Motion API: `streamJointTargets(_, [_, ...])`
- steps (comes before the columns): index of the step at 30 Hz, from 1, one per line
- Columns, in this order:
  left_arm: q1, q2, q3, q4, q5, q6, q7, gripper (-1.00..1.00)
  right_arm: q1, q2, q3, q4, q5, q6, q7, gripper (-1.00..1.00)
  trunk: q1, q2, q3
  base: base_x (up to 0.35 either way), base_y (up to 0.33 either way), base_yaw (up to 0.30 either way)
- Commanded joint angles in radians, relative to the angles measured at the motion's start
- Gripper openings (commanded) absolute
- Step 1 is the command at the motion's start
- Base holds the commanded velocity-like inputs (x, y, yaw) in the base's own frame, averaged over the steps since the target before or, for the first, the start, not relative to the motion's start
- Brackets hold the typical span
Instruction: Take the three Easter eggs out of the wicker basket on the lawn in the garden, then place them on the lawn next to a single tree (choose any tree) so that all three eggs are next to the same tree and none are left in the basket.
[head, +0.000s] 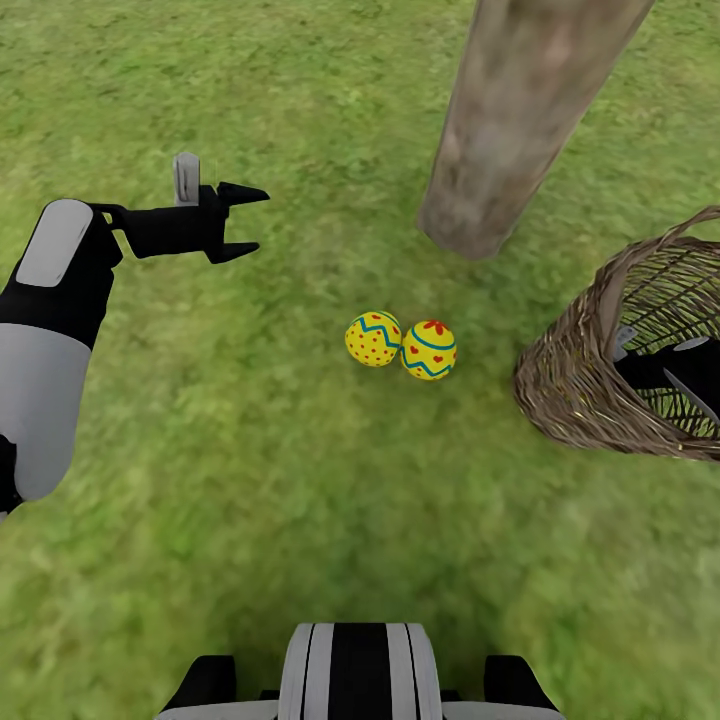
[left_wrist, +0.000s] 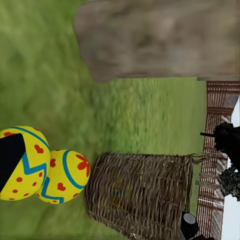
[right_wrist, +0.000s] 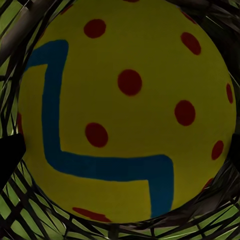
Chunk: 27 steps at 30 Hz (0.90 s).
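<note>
A fenced garden — mottled green lawn (head: 250, 450), thick tree trunk (head: 520, 110), slatted wooden fence (left_wrist: 217, 150) beyond.

Through the left wrist camera I am seeing a brown slatted fence (left_wrist: 220, 100) running along the far edge of the grass. A black-foliaged conifer (left_wrist: 227, 140) is standing right in front of that fence, covering part of its slats. Just beside the conifer, also against the fence, a mottled grey-green clump of foliage (left_wrist: 231, 181) is showing, too blurred to identify. Pale sky (left_wrist: 232, 222) is showing beyond the fence.
</note>
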Motion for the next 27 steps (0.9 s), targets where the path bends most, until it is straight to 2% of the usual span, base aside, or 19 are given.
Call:
streamJointTargets(1, [-0.001, 0.001, -0.002, -0.001, 0.011, 0.0, 0.01, 1.0, 0.0, -0.001, 0.008, -0.002, -0.019, 0.013, 0.001, 1.0, 0.0, 0.0, -0.001, 0.0, 0.0, 0.0])
streamJointTargets(27, [0.001, 0.001, -0.002, 0.002, 0.011, 0.0, 0.009, 1.0, 0.0, -0.001, 0.008, 0.0, -0.018, 0.016, -0.001, 1.0, 0.0, 0.0, -0.001, 0.0, 0.0, 0.0])
